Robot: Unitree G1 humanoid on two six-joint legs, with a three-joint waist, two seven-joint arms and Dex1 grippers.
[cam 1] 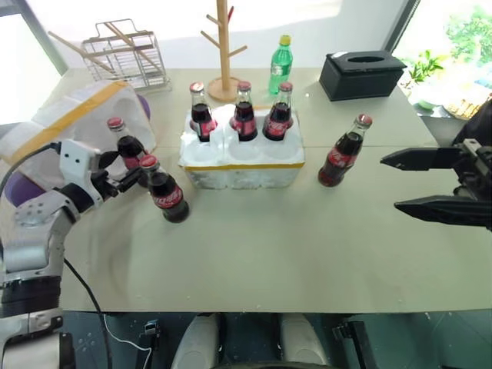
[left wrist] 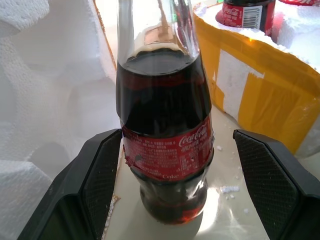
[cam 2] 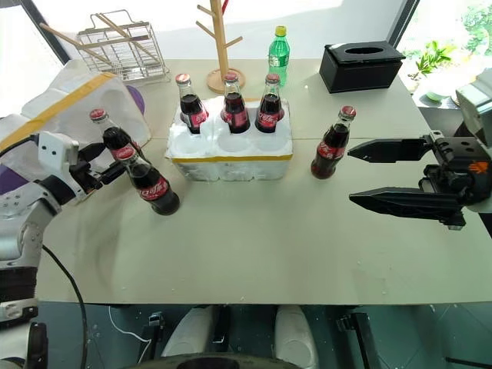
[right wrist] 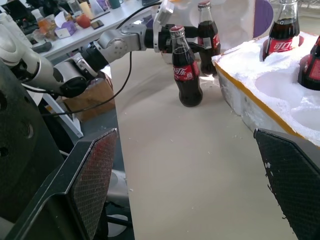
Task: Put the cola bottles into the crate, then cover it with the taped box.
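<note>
Three small glass cola bottles with red labels and caps already stand in the far row of the low white styrofoam crate (cam 1: 242,157) with yellow tape along its rim, in the middle of the pale surface (cam 1: 269,246). Its three near wells look empty. One loose cola bottle (cam 1: 344,151) stands just right of the crate; two stand to its left, a near one (cam 1: 164,190) and a far one (cam 1: 127,144) just beside the large white taped box (cam 1: 73,123) with broad yellow bands.

The left claw (cam 1: 129,175) stands wide around a bottle (left wrist: 165,150) at label height, its pads (left wrist: 102,175) flanking the glass on each side with gaps, nothing held. To do this well, I judge it should centre the bottle, close on the label band and lift straight up, keeping clear of the neighbouring bottle and the box wall.

The right claw (cam 2: 369,173) hangs wide and empty, near the right-hand bottle.
</note>
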